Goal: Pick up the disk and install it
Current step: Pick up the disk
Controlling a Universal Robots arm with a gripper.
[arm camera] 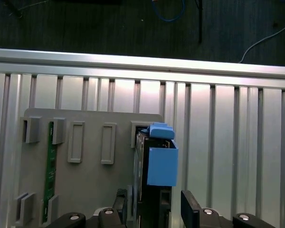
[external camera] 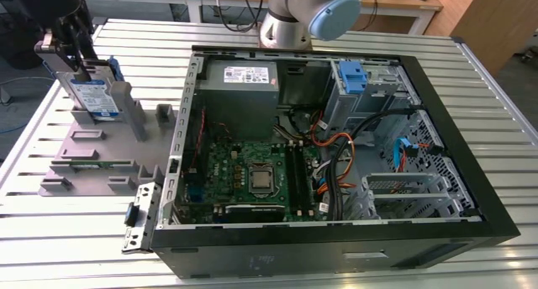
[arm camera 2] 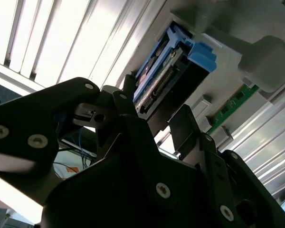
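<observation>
gripper (external camera: 82, 65) is at the exterior view's far left, down over the disk (external camera: 92, 97). Disk stands on edge in a slot of the grey fixture (external camera: 92, 169) on the slatted desk (external camera: 269, 267), well apart from the open computer case (external camera: 470, 175); not installed.

Both wrist views: jaws straddle the disk (arm camera: 154, 161), one finger (arm camera: 190, 206) on each flat side. They're spread a bit wider than the drive, with slim gaps on both sides, so no clamp on it. Second wrist view looks along the gripper (arm camera 2: 156, 109) at the connector end of the disk (arm camera 2: 161, 80), blue rails on its edges.

Green memory stick (arm camera: 50, 166) sits in another fixture slot, away from the disk.

In the case: motherboard (external camera: 252, 175), grey power supply (external camera: 239, 81) at the back, bare blue clip (external camera: 353, 78) beside it.
</observation>
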